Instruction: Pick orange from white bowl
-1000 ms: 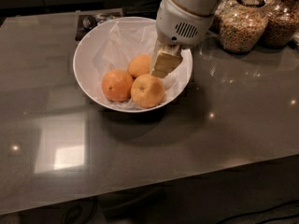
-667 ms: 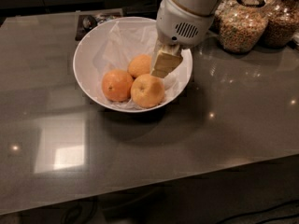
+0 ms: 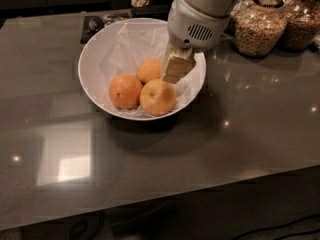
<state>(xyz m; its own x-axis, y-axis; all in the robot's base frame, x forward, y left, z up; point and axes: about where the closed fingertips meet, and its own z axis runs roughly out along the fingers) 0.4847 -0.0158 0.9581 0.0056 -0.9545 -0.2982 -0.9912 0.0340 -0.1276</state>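
The white bowl (image 3: 95, 54) stands on the dark countertop, lined with crumpled white tissue. Three oranges lie in it. The palest, yellow-orange orange (image 3: 157, 97) is at the front right. A deeper reddish-orange one (image 3: 125, 91) is to its left, and a smaller mid-orange one (image 3: 149, 70) lies behind them. My gripper (image 3: 176, 68) hangs from the white wrist inside the bowl's right side. It sits just above and behind the pale orange, next to the mid-orange one. It holds nothing that I can see.
Glass jars of cereal (image 3: 259, 28) stand at the back right, close behind the arm. A dark flat object (image 3: 95, 24) lies behind the bowl at its left. The grey countertop (image 3: 150, 174) ends at a front edge near the bottom.
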